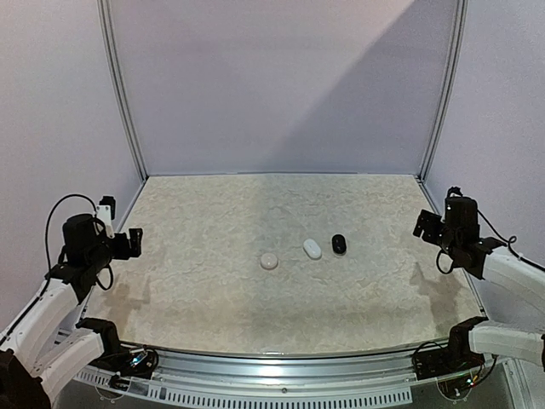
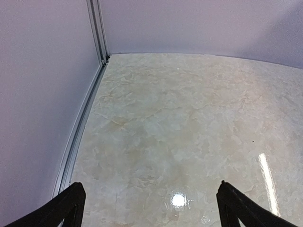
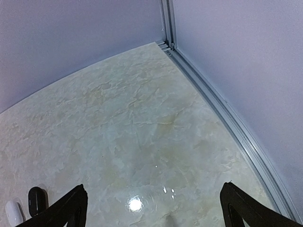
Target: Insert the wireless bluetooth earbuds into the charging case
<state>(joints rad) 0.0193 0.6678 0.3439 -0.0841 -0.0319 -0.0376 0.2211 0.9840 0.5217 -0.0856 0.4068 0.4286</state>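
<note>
Three pebble-shaped charging cases lie lids down in a row at mid-table: a pale pinkish one [image 1: 269,262], a white one [image 1: 312,248] and a black one [image 1: 339,244]. The earbuds are out of view. My left gripper [image 1: 129,243] hovers at the table's left edge, far from the cases, open with nothing between its fingers [image 2: 150,187]. Over the right edge my right gripper [image 1: 427,227] also stands open and empty [image 3: 154,187]. The right wrist view catches the black case [image 3: 37,199] and part of the white case [image 3: 13,212] at its lower left corner.
A marbled beige tabletop [image 1: 213,290] is enclosed by pale lilac walls with aluminium corner posts [image 1: 123,94] and a metal rail [image 1: 281,362] along the near edge. The arms' bases sit at both near corners.
</note>
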